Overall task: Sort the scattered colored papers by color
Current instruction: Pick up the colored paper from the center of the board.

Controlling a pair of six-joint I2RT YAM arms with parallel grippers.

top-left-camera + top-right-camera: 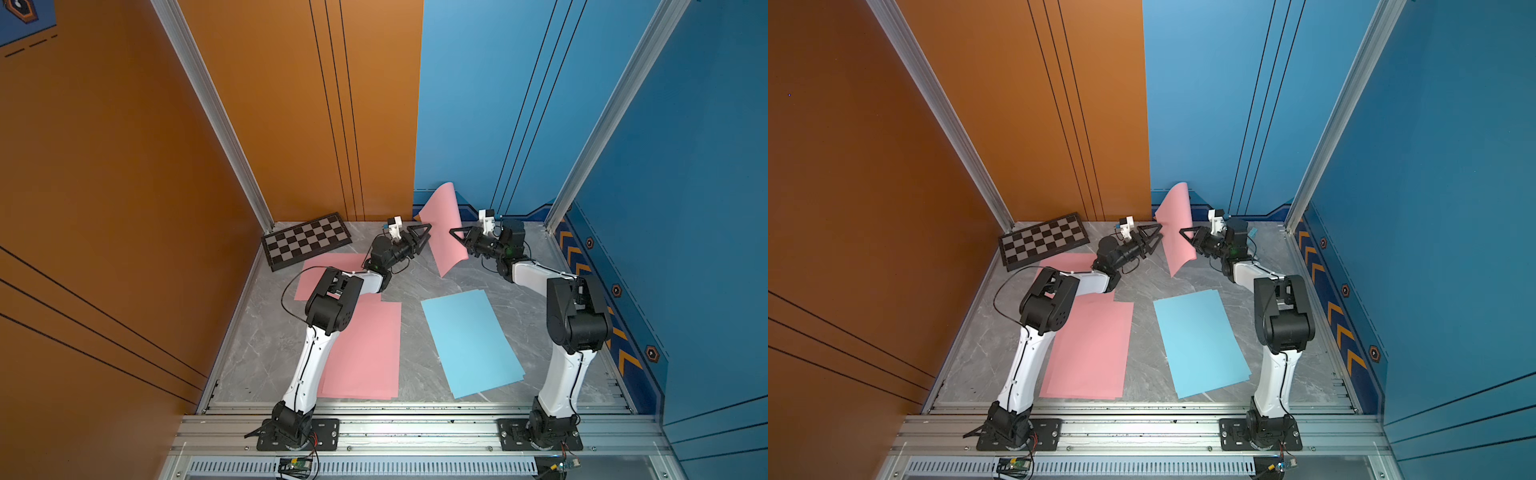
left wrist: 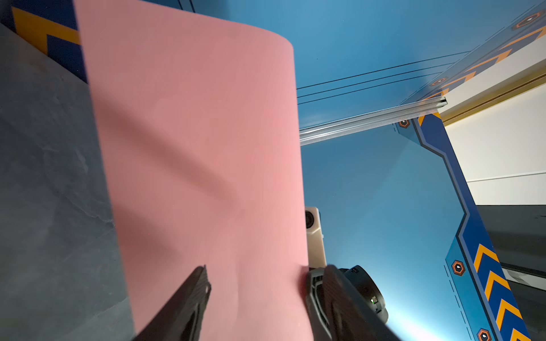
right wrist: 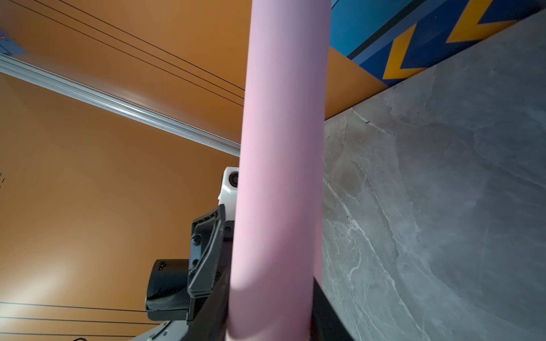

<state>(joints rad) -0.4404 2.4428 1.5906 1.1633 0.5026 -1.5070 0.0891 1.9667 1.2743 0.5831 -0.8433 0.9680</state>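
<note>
Pink sheet [image 1: 440, 216]: upright, curled, upper centre in both top views, pinched by right tool [image 1: 455, 237]; left tool [image 1: 426, 239] straddles its edge, jaws apart, likely for handover toward pink pile [image 1: 365, 349].

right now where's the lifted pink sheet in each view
Top view: raised pink sheet, curled, at back centre.
Top view: raised pink sheet, same back-centre place.
Left wrist: raised pink sheet fills the middle.
Right wrist: raised pink sheet, a curled column mid-frame.
Shared landmark: grey marble table, in all four.
</note>
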